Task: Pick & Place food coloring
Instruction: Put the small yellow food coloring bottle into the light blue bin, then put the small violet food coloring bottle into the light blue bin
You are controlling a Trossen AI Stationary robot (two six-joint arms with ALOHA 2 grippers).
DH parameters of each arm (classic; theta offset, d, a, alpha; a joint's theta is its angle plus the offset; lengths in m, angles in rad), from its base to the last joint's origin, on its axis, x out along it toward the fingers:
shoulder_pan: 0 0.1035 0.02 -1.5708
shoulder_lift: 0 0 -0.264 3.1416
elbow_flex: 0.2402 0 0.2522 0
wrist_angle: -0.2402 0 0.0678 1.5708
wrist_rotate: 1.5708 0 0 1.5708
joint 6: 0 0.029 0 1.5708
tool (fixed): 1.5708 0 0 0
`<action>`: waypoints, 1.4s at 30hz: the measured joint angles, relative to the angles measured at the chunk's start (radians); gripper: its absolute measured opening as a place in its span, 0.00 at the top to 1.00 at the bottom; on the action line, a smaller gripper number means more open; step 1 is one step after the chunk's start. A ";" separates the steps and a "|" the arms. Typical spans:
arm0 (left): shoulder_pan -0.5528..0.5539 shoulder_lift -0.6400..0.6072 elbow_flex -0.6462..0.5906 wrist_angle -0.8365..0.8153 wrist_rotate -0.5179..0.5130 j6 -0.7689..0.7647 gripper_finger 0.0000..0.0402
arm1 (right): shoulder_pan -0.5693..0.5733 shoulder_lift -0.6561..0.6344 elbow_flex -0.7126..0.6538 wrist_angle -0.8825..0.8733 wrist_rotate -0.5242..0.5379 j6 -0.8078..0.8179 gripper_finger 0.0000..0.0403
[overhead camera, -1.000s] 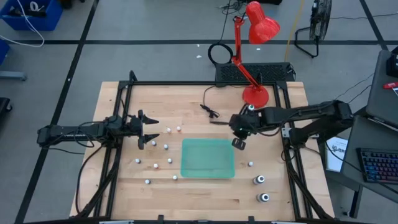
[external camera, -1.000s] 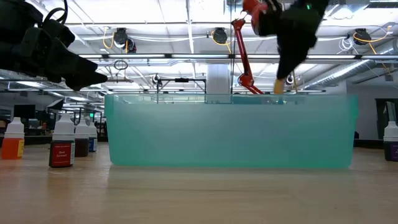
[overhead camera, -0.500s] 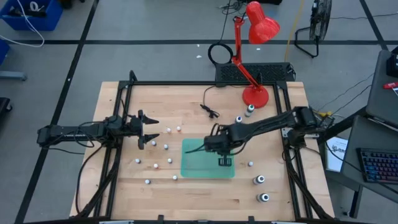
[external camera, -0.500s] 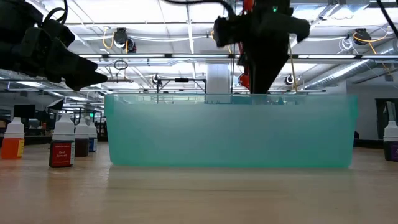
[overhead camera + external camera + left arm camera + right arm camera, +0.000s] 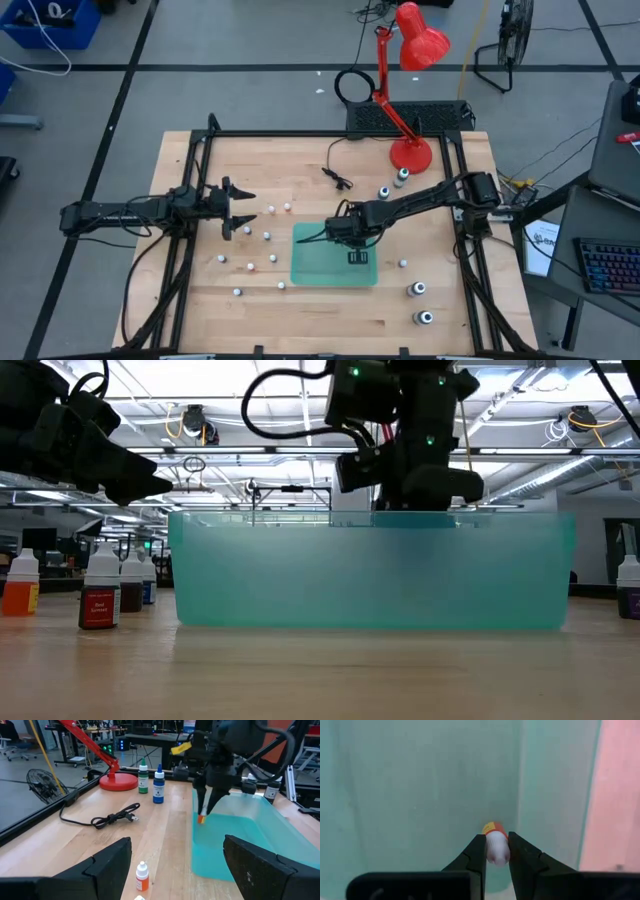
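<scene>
My right gripper (image 5: 357, 256) reaches down into the translucent green tray (image 5: 318, 272), shut on a tiny food coloring bottle (image 5: 495, 842) with an orange body and a white cap. The left wrist view shows it too, the bottle's orange end (image 5: 201, 818) below the fingers. In the low view the tray's wall (image 5: 370, 575) hides the fingertips. My left gripper (image 5: 240, 207) hovers open over the table's left part, above several tiny white-capped bottles (image 5: 267, 236) standing upright. Larger bottles stand near the lamp base (image 5: 401, 177) and at the near right (image 5: 417, 289). My right gripper pinches the tiny bottle between its two fingers at the white cap end (image 5: 496, 852). The fingers come from above, pointing down. The orange end (image 5: 492, 827) sticks out below the fingertips toward the tray's floor; whether it touches the floor I cannot tell.
A red desk lamp stands on its base (image 5: 410, 154) at the far right, with a black cord and plug (image 5: 338, 178) lying on the wood. More bottles (image 5: 100, 595) stand left of the tray in the low view. A black frame edges the table.
My right gripper, carrying the bottle, has swung from near the lamp base toward the table's left and near edge, over the tray, and has come down inside it; the bottle, earlier above the rim, is now below it. The left arm has kept still.
</scene>
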 joint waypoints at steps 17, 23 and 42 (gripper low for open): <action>0.000 0.000 0.000 -0.001 0.000 0.000 0.23 | -0.004 -0.092 -0.034 0.016 -0.049 0.084 0.55; 0.000 0.000 0.000 0.000 0.000 0.000 0.23 | -0.001 -0.228 -0.033 -0.186 -0.049 0.308 0.51; 0.000 0.000 0.000 0.000 0.000 0.000 0.23 | 0.139 -0.469 -0.411 -0.191 -0.191 0.826 0.51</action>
